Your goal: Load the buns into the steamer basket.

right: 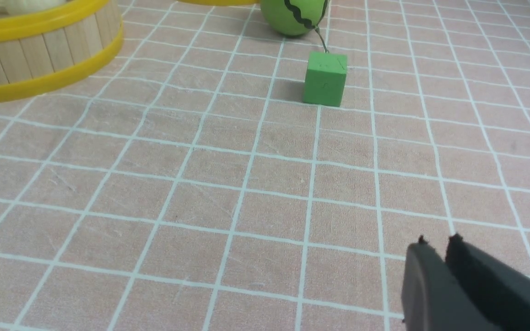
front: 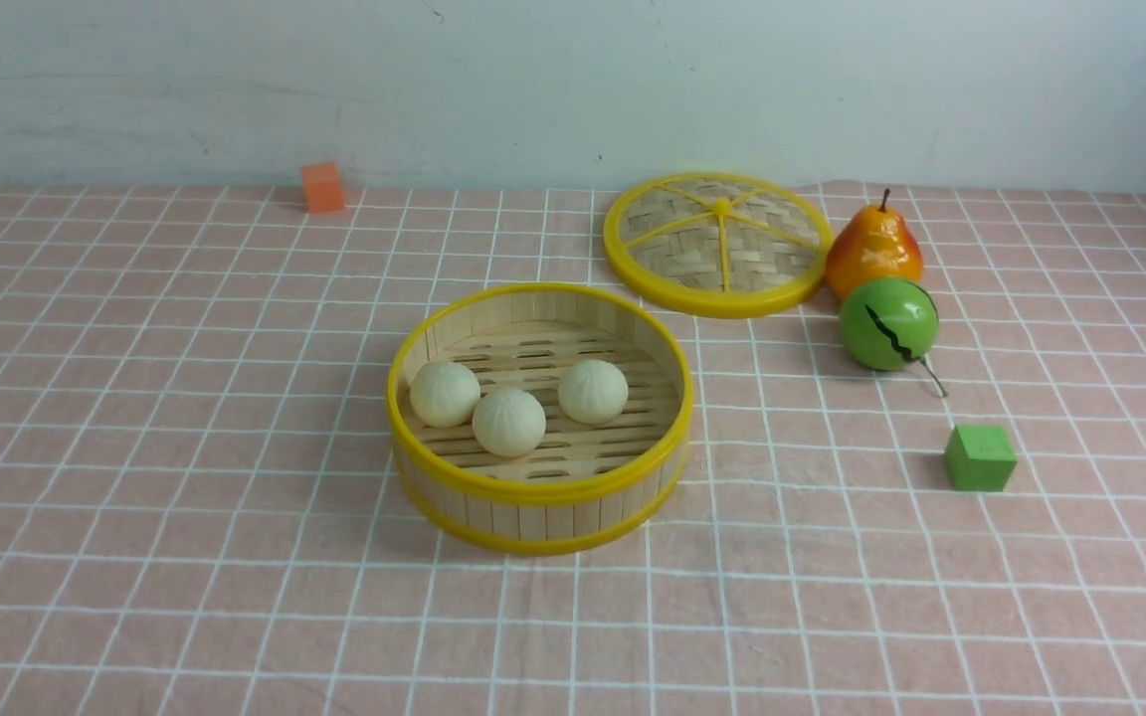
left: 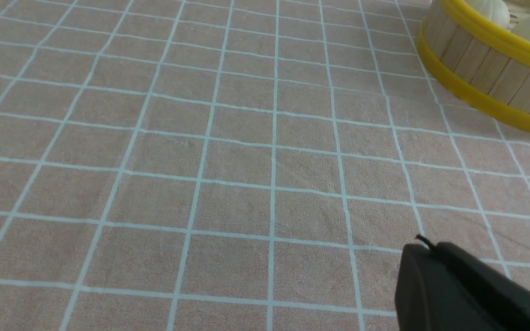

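Spread wall to wall: pink cloth with a white grid (front: pixel 185 418). Near its middle, slightly toward the near edge: round bamboo-slat steamer basket with yellow rims (front: pixel 539 492). Toward the far edge, right of centre: flat woven lid with yellow rim and spokes (front: pixel 717 244). Just beside it, toward the right edge: orange-yellow pear (front: pixel 872 249), touching or nearly touching a shiny green ball with a black crack (front: pixel 888 323). Inside the basket, resting on the slatted floor: three cream-white pleated buns (front: pixel 508 422), two touching on the left, the third a little apart. Nearer the right edge: small green cube (front: pixel 979 457). At the far left: small orange block (front: pixel 322 187).

Left gripper (left: pixel 423 250): pressed together, empty, low over bare cloth. Right gripper (right: pixel 436 243): tips almost meeting, nothing between.

Judged done, with nothing left outside to load. Best finish: no re-entry into the basket, arms kept clear of its rim, wide of the green cube.
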Robot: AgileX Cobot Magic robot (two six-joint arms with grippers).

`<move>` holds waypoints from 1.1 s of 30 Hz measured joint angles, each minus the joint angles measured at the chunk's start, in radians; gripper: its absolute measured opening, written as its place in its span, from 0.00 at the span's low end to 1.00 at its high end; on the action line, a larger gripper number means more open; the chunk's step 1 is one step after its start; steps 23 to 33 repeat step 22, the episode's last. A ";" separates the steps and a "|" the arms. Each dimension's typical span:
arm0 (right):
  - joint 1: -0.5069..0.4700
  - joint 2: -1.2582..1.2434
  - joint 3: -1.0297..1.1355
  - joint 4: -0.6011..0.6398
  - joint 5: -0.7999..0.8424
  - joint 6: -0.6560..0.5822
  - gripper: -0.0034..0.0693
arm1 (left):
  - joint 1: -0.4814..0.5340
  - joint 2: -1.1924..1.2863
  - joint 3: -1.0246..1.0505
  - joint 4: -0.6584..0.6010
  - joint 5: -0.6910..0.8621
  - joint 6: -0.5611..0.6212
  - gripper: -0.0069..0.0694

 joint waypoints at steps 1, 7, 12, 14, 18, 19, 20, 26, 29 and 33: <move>0.000 0.000 0.000 0.000 0.000 0.000 0.15 | 0.000 0.000 0.000 0.000 0.000 0.000 0.07; 0.000 0.000 0.000 0.000 0.000 0.000 0.16 | 0.000 0.000 0.000 0.000 0.000 0.000 0.07; 0.000 0.000 0.000 0.000 0.000 0.000 0.17 | 0.000 0.000 0.000 0.000 0.000 0.000 0.07; 0.000 0.000 0.000 0.000 0.000 0.000 0.17 | 0.000 0.000 0.000 0.000 0.000 0.000 0.07; 0.000 0.000 0.000 0.000 0.000 0.000 0.18 | 0.000 0.000 0.000 0.000 0.000 0.000 0.07; 0.000 0.000 0.000 0.000 0.000 0.000 0.18 | 0.000 0.000 0.000 0.000 0.000 0.000 0.07; 0.000 0.000 0.000 0.000 0.000 0.000 0.18 | 0.000 0.000 0.000 0.000 0.000 0.000 0.07; 0.000 0.000 0.000 0.000 0.000 0.000 0.18 | 0.000 0.000 0.000 0.000 0.000 0.000 0.07; 0.000 0.000 0.000 0.000 0.000 0.000 0.18 | 0.000 0.000 0.000 0.000 0.000 0.000 0.07; 0.000 0.000 0.000 0.000 0.000 0.000 0.18 | 0.000 0.000 0.000 0.000 0.000 0.000 0.07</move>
